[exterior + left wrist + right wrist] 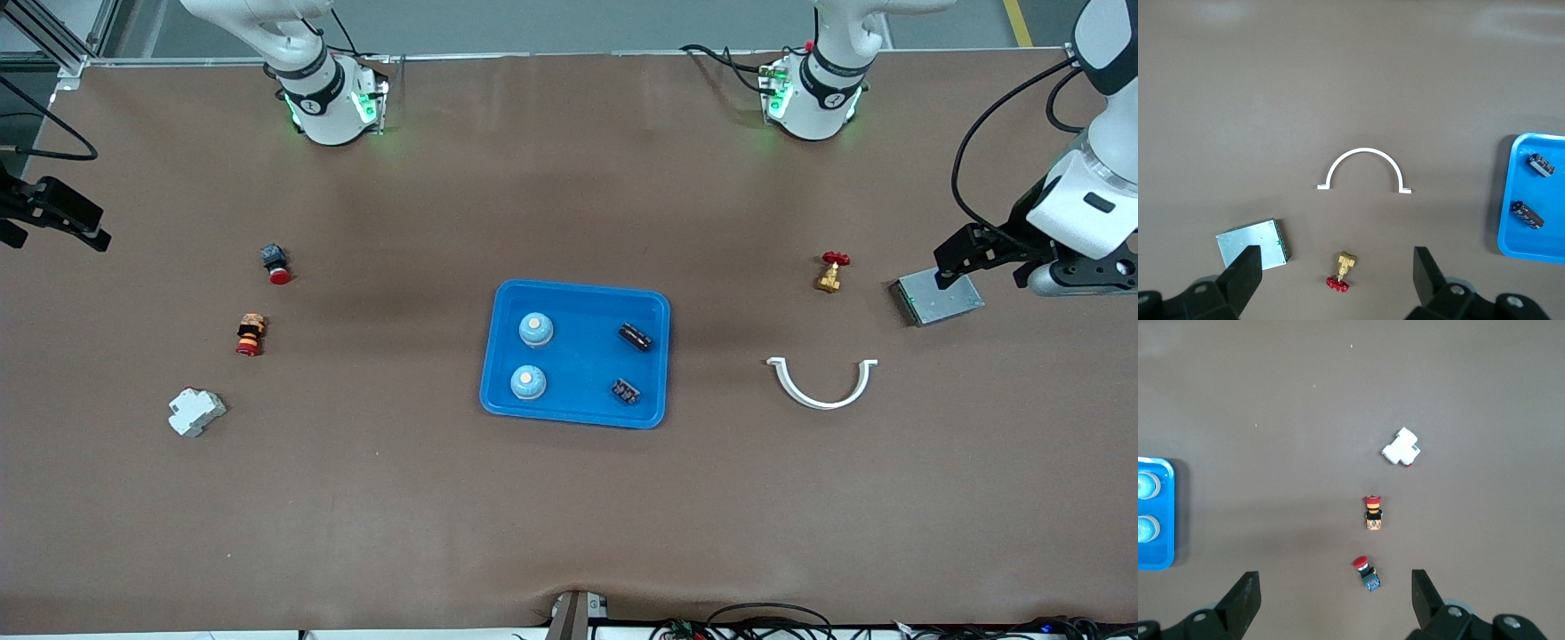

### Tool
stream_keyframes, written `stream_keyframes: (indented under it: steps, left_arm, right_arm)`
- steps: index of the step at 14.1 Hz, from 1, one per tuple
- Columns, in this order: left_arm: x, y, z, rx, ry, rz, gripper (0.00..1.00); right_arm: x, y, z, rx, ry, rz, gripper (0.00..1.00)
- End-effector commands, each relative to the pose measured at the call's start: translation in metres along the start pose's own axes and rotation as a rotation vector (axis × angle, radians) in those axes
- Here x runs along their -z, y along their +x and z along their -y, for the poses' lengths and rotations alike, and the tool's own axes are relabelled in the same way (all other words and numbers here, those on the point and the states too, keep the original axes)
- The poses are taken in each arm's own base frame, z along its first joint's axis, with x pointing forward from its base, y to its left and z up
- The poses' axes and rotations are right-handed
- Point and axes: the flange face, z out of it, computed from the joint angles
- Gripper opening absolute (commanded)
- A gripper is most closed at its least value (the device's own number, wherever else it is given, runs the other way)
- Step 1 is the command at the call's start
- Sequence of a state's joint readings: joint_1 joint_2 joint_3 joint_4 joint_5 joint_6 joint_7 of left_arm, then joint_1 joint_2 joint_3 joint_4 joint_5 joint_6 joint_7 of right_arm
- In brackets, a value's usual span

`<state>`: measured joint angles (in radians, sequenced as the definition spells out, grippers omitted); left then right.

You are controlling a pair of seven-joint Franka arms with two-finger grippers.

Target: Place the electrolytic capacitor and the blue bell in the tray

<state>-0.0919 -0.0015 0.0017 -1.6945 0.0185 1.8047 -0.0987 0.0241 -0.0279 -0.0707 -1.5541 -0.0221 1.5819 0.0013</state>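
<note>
The bright blue tray (578, 411) lies mid-table. In it are two blue bells (536, 329) (528, 382) and two black electrolytic capacitors (636, 337) (626, 391). My left gripper (956, 260) hangs open and empty over the table at the left arm's end, beside a metal module. The left wrist view shows its open fingers (1245, 277), the tray's edge (1528, 243) and both capacitors (1541, 165) (1527, 214). My right gripper (84, 229) hangs open and empty at the right arm's end. The right wrist view shows the tray (1158, 557) with both bells (1146, 485) (1145, 529).
Toward the right arm's end lie a red-capped push button (275, 263), a stacked red-orange part (251, 334) and a white breaker (196, 412). Toward the left arm's end lie a brass valve with a red handle (831, 272), a white half-ring clip (822, 382) and a metal module (936, 300).
</note>
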Motion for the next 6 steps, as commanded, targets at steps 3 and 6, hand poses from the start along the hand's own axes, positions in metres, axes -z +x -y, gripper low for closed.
stream_keyframes:
  steps: [3,6]
  left_arm:
    - [0.003,0.0029,-0.0058,-0.016,-0.012,0.013,1.0]
    - [0.003,0.0029,-0.006,-0.015,-0.013,0.013,1.0]
  right_arm:
    - [0.0063,-0.0052,0.004,0.012,0.0,0.02,1.0]
    - [0.0068,-0.0063,0.0102,0.011,0.003,0.025,1.0]
